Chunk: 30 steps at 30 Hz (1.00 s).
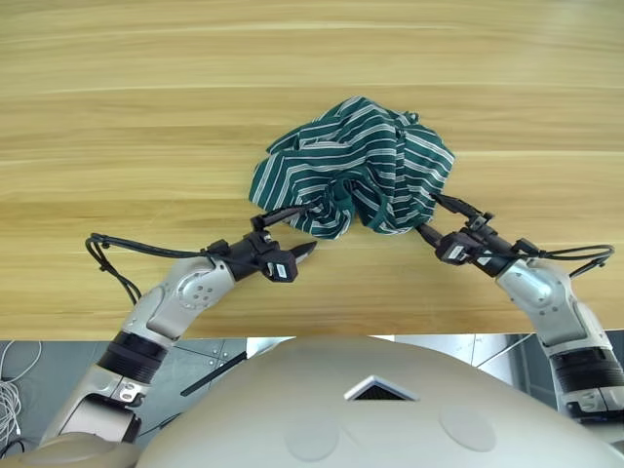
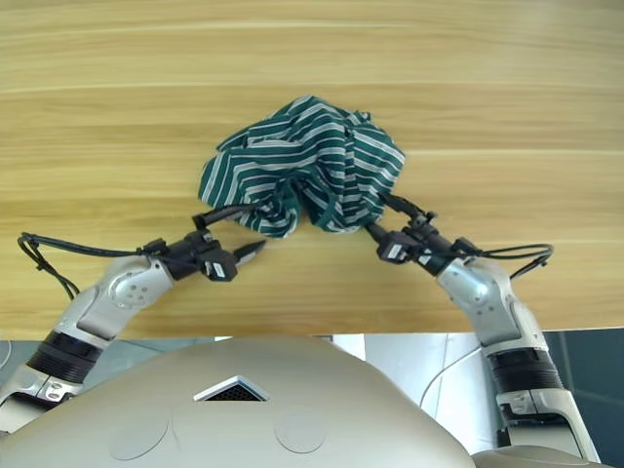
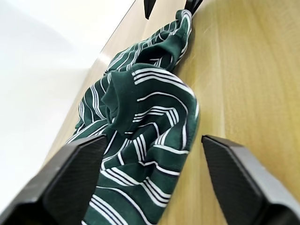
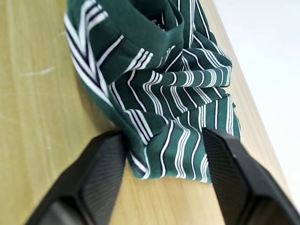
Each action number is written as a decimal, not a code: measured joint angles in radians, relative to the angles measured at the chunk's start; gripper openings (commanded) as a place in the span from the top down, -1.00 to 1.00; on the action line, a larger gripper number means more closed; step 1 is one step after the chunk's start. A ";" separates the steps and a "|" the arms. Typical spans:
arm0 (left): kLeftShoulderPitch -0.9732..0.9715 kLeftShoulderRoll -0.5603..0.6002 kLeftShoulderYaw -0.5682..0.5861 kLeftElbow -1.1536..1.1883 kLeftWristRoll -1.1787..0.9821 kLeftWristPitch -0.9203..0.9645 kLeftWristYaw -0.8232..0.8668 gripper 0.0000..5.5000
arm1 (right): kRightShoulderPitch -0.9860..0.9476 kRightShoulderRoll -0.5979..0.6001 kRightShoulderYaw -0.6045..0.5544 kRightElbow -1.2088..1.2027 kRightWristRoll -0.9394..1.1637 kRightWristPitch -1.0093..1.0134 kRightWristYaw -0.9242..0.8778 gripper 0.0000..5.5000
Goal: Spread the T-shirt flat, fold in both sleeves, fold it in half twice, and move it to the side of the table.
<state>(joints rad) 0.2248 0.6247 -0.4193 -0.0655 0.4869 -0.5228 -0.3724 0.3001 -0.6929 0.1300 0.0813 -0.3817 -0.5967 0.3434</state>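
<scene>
— How are the arms built?
— The left arm [image 1: 180, 297] has a smooth silver-grey shell, with a few small dark dots on its rounded joint. Just off the near edge of the bench [image 1: 97, 97] it wears a black ribbed collar [image 1: 136, 353]. The right arm [image 1: 546, 292] has the same shell.
— Any wiring?
— A thin black left cable [image 1: 127, 249] loops over the bench, and a right cable [image 1: 575, 252] does the same.
— And the ends?
— Black blocks, the left one with a small white label [image 1: 277, 272]. The left jaws and right jaws are black, broad and flat, and the right jaws are finely ribbed.
</scene>
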 measured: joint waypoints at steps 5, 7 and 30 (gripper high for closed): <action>-0.027 0.001 -0.002 0.018 0.034 0.008 0.001 0.08 | 0.008 0.008 0.037 -0.002 0.002 -0.017 0.005 0.51; -0.030 0.001 -0.002 0.023 0.040 0.020 0.005 0.13 | 0.015 0.008 0.038 -0.002 0.002 -0.019 0.005 0.65; -0.116 -0.011 -0.046 0.066 0.117 0.024 0.023 0.42 | 0.039 0.018 0.039 -0.007 0.000 -0.020 -0.016 1.00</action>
<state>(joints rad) 0.1091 0.6133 -0.4657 0.0005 0.6038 -0.4986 -0.3494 0.3395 -0.6753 0.1689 0.0743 -0.3818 -0.6163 0.3270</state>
